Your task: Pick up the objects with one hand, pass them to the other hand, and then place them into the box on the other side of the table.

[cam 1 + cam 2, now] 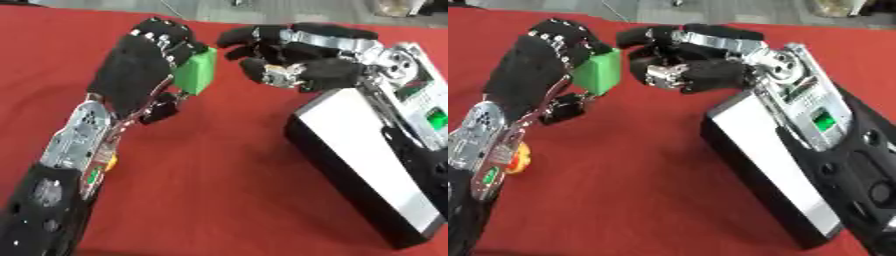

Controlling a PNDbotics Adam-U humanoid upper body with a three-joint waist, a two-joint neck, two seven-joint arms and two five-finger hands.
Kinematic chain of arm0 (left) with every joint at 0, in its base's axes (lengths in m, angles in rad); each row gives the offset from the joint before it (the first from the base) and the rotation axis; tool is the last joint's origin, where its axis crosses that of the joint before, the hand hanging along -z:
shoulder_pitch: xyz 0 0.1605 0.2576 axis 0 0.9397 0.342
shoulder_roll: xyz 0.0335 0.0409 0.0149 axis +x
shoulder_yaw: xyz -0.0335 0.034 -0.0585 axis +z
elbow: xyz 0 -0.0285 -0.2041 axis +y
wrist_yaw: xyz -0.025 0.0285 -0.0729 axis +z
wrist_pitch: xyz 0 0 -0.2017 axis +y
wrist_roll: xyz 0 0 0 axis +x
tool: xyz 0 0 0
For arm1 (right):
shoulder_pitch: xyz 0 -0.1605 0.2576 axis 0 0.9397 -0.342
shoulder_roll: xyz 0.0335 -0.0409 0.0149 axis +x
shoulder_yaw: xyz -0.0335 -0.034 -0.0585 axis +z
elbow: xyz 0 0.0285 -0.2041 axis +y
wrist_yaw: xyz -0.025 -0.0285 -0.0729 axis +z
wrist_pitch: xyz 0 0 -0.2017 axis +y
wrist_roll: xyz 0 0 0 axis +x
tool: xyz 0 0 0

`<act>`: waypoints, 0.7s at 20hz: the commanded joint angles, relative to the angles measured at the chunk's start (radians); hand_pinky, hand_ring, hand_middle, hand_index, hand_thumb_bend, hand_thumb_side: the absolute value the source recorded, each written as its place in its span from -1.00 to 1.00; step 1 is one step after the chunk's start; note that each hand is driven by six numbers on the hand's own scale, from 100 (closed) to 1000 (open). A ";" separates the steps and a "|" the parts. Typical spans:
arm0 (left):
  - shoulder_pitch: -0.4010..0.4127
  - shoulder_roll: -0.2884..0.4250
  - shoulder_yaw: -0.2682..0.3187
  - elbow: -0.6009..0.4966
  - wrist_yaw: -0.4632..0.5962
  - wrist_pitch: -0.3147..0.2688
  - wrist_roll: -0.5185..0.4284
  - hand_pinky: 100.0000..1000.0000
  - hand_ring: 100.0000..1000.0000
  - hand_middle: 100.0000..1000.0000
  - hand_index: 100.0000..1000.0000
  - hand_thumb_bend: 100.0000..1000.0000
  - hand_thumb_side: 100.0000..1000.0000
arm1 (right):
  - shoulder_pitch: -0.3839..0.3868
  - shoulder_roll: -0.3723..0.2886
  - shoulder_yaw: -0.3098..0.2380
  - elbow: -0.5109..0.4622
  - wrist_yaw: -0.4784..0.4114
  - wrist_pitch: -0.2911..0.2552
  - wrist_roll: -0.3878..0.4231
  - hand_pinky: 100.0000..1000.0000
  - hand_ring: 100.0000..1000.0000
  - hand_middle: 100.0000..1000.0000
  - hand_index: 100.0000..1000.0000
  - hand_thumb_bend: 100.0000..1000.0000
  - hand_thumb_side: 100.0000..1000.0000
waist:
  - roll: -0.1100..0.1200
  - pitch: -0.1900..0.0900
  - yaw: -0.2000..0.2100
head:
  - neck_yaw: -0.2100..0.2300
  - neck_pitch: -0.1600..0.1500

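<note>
My left hand (140, 65) is raised over the red table, fingers and thumb curled round a green block (196, 71). Just to its right my right hand (297, 55) hovers with its fingers bent toward the block, a small gap between fingertips and block. It holds nothing that I can see. Below the right arm a box (367, 150) with black sides and a white top face lies on the table.
The red tablecloth (227, 180) covers the whole work area. A small yellow and orange thing (518, 155) peeks out beside my left forearm. Grey floor shows past the table's far edge.
</note>
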 commanded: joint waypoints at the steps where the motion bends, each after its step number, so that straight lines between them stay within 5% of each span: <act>1: -0.022 -0.009 -0.007 0.002 -0.027 0.014 0.027 0.35 0.30 -0.02 0.00 -0.78 -1.00 | -0.026 -0.002 0.002 0.010 0.019 -0.004 -0.015 1.00 1.00 1.00 1.00 -1.00 0.09 | -0.014 -0.034 0.003 | -0.008 -0.004; 14: -0.021 -0.018 -0.006 -0.001 -0.023 0.052 0.083 0.33 0.27 -0.06 -0.01 -0.81 -1.00 | -0.032 0.003 0.010 0.048 0.059 -0.040 -0.054 1.00 1.00 1.00 1.00 -1.00 0.06 | -0.017 -0.035 0.011 | -0.024 -0.003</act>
